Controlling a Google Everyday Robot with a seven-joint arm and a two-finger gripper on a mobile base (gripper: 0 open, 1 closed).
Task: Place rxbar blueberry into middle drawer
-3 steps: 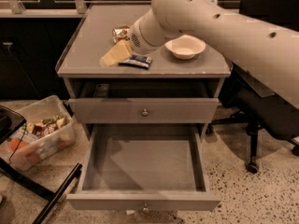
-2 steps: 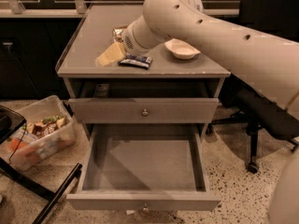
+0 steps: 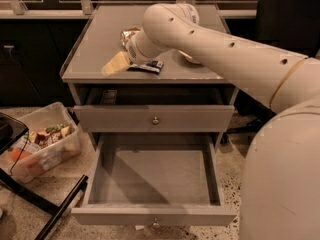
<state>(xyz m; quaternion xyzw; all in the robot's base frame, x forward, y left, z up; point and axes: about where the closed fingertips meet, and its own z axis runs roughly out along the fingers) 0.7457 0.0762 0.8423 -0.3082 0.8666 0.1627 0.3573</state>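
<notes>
Arm [image 3: 225, 59] comes in from lower R foreground as one thick white link, runs up and L across the R side of the grey cabinet [image 3: 70, 86], and bends at a rounded joint above the back of the tabletop [image 3: 95, 39]. From there the wrist drops fwd and L, so the gripper [image 3: 116, 63] points down-L at the front-L part of the top. Its tip is at or just above the surface; contact can't be judged. Gripper state: can't tell whether it's open or closed, and nothing is seen held in it.

The rxbar blueberry [image 3: 147, 66] lies flat on the tabletop near the front edge, just R of the gripper and partly under the wrist. It's a dark blue wrapper w/ white patches. Whether the gripper touches it isn't clear. A gold snack packet [image 3: 129, 34] sits further back on the top, behind the wrist.

The middle drawer [image 3: 155, 176] is pulled out wide toward the camera, tray bare and grey, w/ its small knob [image 3: 155, 225] at the bottom edge of view. Above it, the upper drawer front [image 3: 200, 119] w/ its own knob [image 3: 155, 120] sits below a dark gap under the top.

On the floor to the L is a clear plastic bin [image 3: 50, 156] w/ mixed snack items in it. A dark chair [image 3: 290, 14] stands behind the arm at R.
</notes>
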